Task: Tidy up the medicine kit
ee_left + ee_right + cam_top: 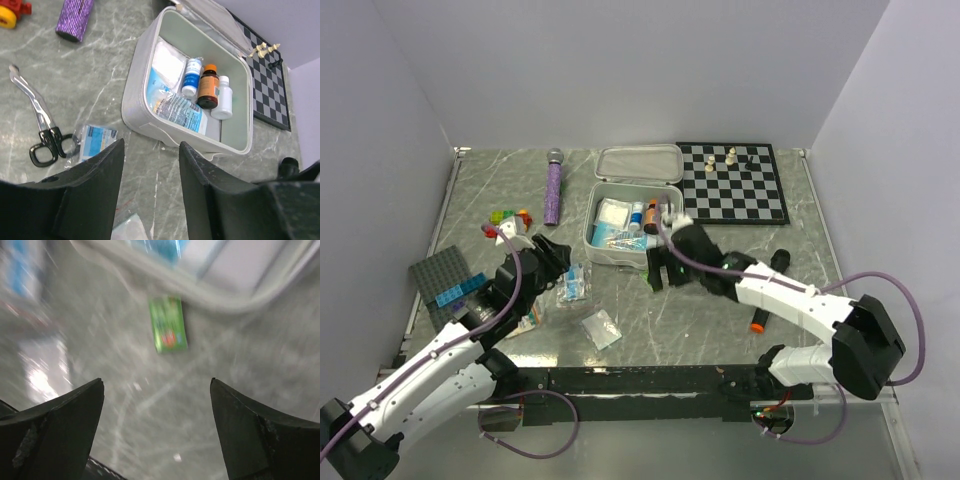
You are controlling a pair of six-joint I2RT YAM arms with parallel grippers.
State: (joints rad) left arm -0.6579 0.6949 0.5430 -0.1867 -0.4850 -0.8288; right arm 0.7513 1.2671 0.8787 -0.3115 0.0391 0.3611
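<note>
From above, the white rounded-square soft medicine kit (638,164) lies open at the middle of the counter's far edge, beside a black-and-white chessboard (745,195) in the far right corner. The right gripper (656,273) hangs at the kit's near wall, and the left gripper (552,256) is nearer the left edge.

The left wrist view shows that gripper's jaws apart and empty, with three small plastic bottles (208,87) on their sides inside the kit.

The right wrist view is blurred. Its jaws are spread wide above a flat green packet (168,324) that lies just beside the kit.

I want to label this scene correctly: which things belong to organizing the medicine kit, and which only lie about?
Job: kit, bottles, scissors, blue packet, green packet.
Lying about: chessboard, purple microphone, toy bricks, grey baseplate.
</note>
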